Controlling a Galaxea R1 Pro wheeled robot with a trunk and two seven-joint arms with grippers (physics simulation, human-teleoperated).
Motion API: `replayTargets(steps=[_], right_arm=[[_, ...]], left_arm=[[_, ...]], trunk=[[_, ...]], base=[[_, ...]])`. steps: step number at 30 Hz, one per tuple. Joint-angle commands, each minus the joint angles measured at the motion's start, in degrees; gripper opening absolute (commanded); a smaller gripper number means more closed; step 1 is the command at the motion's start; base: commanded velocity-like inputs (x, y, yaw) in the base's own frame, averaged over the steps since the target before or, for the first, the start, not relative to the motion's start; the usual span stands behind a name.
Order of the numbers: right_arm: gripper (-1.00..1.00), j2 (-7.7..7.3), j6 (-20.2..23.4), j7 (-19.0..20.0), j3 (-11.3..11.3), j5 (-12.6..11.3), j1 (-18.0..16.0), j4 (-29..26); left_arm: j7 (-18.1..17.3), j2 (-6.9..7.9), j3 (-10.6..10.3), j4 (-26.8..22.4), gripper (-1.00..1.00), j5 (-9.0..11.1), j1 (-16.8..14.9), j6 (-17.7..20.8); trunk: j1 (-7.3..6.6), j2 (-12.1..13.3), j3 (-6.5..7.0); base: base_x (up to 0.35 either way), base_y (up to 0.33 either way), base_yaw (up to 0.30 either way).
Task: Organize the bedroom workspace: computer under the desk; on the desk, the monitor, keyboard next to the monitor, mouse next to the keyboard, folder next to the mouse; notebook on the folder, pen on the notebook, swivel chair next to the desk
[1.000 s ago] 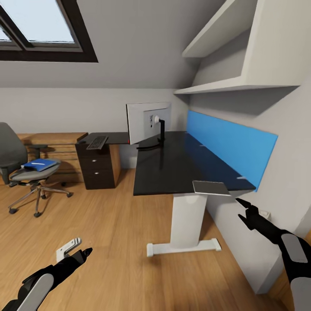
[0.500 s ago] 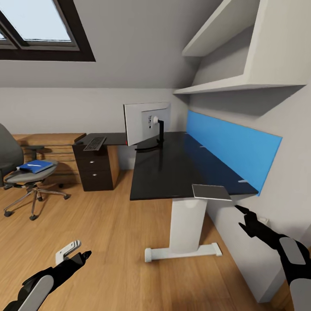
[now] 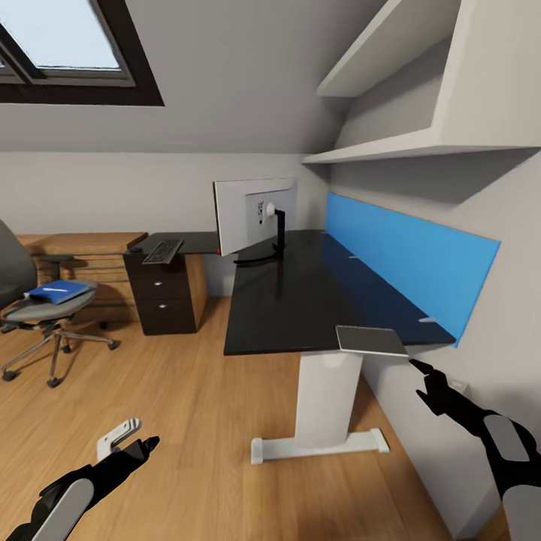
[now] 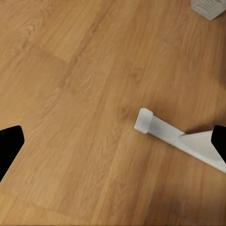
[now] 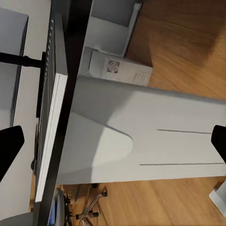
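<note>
The black L-shaped desk [image 3: 285, 300] stands ahead on its white leg [image 3: 324, 398]. On it the monitor [image 3: 252, 214] shows its white back, and the keyboard [image 3: 163, 250] lies over the drawers with the small dark mouse [image 3: 136, 249] beside it. A thin flat notebook [image 3: 370, 340], grey in this light, overhangs the near desk corner and shows pale page edges [image 5: 49, 122]. At far left the swivel chair [image 3: 22, 312] carries the blue folder [image 3: 58, 291] with the white pen [image 3: 52, 288] on it. A pale boxy computer [image 5: 120, 69] stands beyond the leg. My left gripper [image 3: 146, 443] [image 4: 113, 141] hangs open over the floor. My right gripper [image 3: 419, 376] [image 5: 113, 141] is open just below the notebook.
A blue panel [image 3: 409, 263] runs along the right wall under white shelves [image 3: 391, 146]. The desk's white foot [image 3: 319, 447] [image 4: 160, 129] lies on the wood floor. A light wooden chest [image 3: 83, 252] stands behind the chair. A skylight [image 3: 60, 45] is at upper left.
The whole view has shifted, so the camera moved: the desk sits slightly nearer and the chair has slid toward the left edge. Both arms keep the same pose, grippers open.
</note>
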Motion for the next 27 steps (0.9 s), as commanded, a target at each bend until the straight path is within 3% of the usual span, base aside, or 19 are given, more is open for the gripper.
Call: replayTargets(steps=[1, 27], right_arm=[[1.00, 0.06, 0.4, 0.2, -0.2, 0.1, -0.1, 0.0], [1.00, 0.03, 0.4, 0.2, -0.2, 0.9, -0.1, 0.0]], left_arm=[[0.6, 0.06, -0.1, -0.1, 1.00, 0.6, 0.0, 0.0], [0.7, 0.06, -0.4, 0.0, 1.00, 0.6, -0.1, 0.0]], trunk=[[0.00, 0.0, -0.06], [0.00, 0.0, -0.06]], base=[[0.074, 0.000, 0.000], [0.087, 0.015, 0.000]])
